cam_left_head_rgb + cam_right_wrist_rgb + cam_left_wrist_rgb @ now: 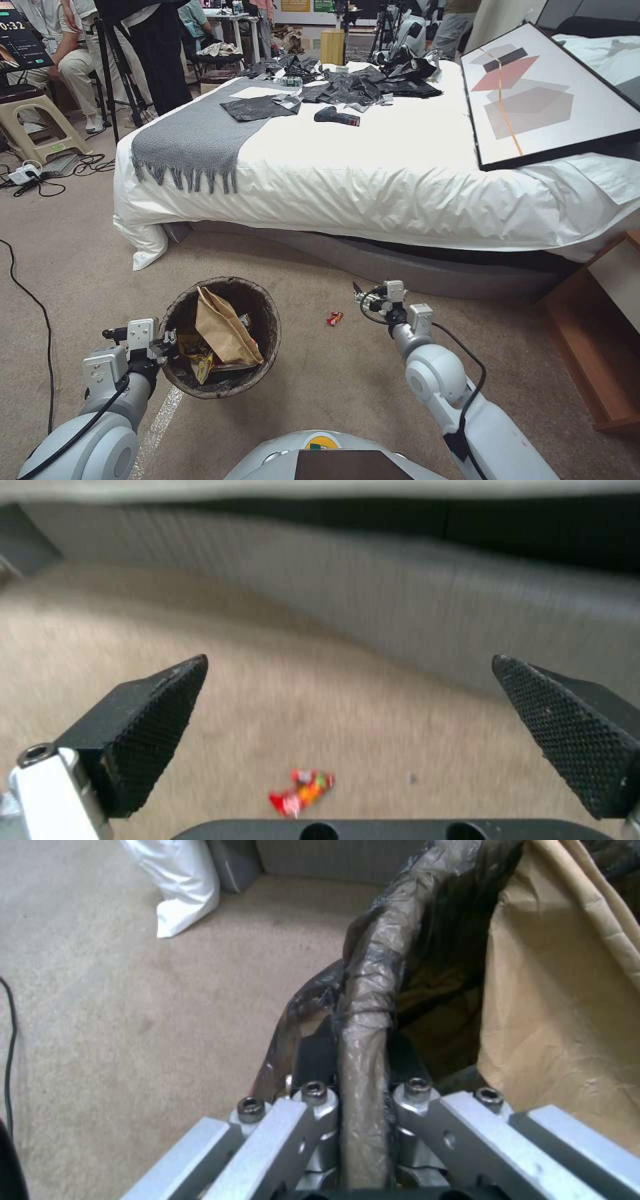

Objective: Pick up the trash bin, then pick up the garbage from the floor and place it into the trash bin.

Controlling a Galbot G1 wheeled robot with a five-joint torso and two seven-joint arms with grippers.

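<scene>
The left arm reaches forward and low, its left end effector [162,345] clenched on the near-left rim of the trash bin [261,313], one finger [313,1055] outside the bag-wrapped rim and the other inside; the left wrist view shows the rim band running straight between them. One bin is held, and inside it lie one large crumpled brown paper bag [223,327] and at least one yellow snack packet [200,363] tucked beside the paper; other scraps under them are too hidden to count.

To the right of the bin, the right arm stretches forward with its wrist angled down toward the carpet, and the right end effector [360,293] is released, its two textured pads [157,715] spread wide with nothing between them. One piece of garbage, a red wrapper [334,319], lies on the carpet between the bin and the right end effector, near the latter.

Beyond the bin stands one bed [373,180] with white sheets.
</scene>
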